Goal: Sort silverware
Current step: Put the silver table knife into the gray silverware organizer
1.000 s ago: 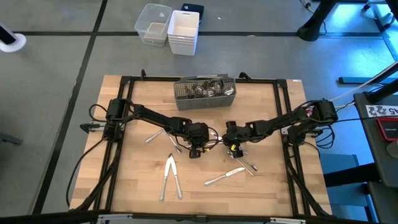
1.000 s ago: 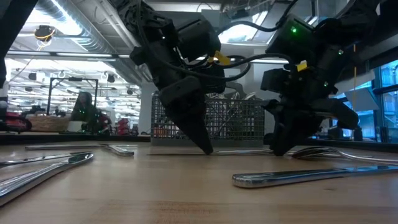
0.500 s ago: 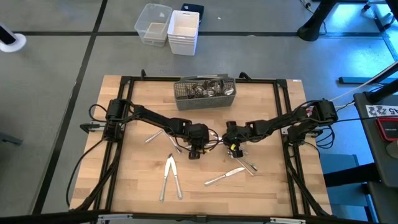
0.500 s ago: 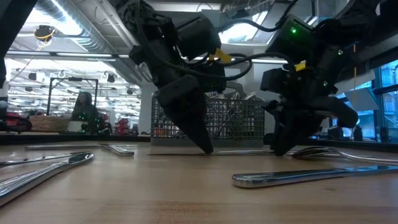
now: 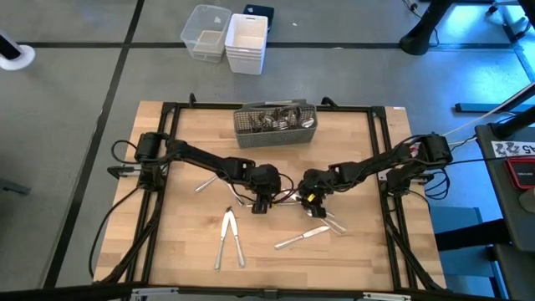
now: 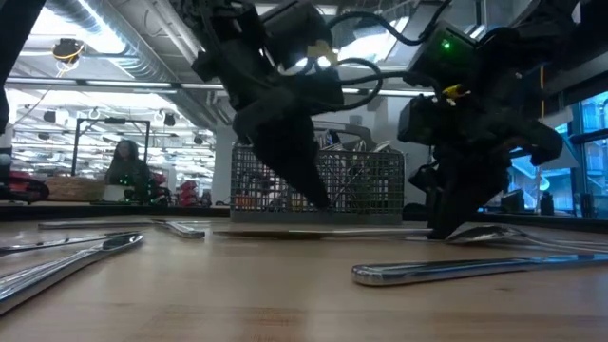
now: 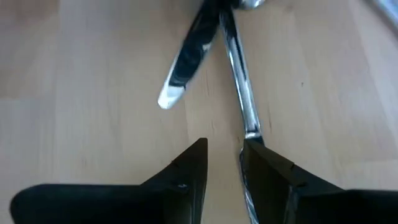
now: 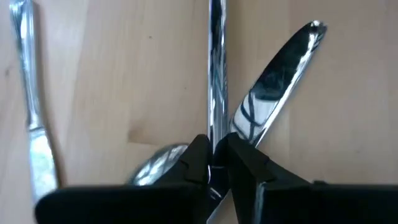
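Several silverware pieces lie flat on the wooden table (image 5: 184, 251). My right gripper (image 5: 310, 201) is down at the table's middle, shut on a slim silver handle (image 8: 216, 74). This piece runs toward my left gripper (image 5: 262, 203), and it also shows in the left wrist view (image 7: 238, 93). My left gripper (image 7: 224, 163) hangs a little above the table (image 6: 328, 202). It is narrowly open, with the piece's far end below its gap. A knife blade (image 8: 273, 93) and a spoon bowl (image 8: 155, 165) lie beside the held handle. My right gripper pinches the slim handle (image 8: 216, 140) between its two fingers, from above and pointing down. The handle runs straight out ahead of the fingers. The piece lies low along the table (image 6: 285, 229). The fingers hide the end behind them.
The grey wire-mesh caddy (image 5: 276, 124) with silverware stands at the far middle. Two pieces (image 5: 227, 238) lie near left and a knife (image 5: 301, 237) near middle. More pieces lie at the right (image 5: 334, 222) and at the left (image 5: 209, 182). White bins (image 5: 247, 42) stand on the floor beyond.
My left gripper has risen off the table and now hangs clear above the slim piece, which stays lying on the wood. My right gripper has shifted slightly at the table, still down on the piece.
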Tool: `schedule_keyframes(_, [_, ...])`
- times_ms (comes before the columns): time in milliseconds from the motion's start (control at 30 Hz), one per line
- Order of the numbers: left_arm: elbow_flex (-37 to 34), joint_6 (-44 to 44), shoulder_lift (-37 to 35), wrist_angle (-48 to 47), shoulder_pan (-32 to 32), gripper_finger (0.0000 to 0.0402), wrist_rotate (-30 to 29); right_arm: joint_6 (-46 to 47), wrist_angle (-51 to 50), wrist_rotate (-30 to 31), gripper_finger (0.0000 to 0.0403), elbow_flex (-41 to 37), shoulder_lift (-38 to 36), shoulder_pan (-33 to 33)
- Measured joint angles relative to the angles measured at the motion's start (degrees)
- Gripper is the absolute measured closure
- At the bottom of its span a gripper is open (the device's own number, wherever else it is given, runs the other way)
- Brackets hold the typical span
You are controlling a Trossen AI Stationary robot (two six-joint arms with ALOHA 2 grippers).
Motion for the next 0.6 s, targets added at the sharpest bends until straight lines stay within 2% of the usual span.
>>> schedule_keyframes(467, [0.00, 3.24, 0.00, 0.07, -2.87, 0.0302, 0.18, 8.19, -0.55, -0.22, 0.0361, 3.07, 0.19, -0.04])
schedule_keyframes(600, [0.07, 3.50, 0.37, 0.47, -3.82, 0.0302, -2.73, 10.51, -0.38, -1.11, 0.0361, 3.09, 0.16, -0.04])
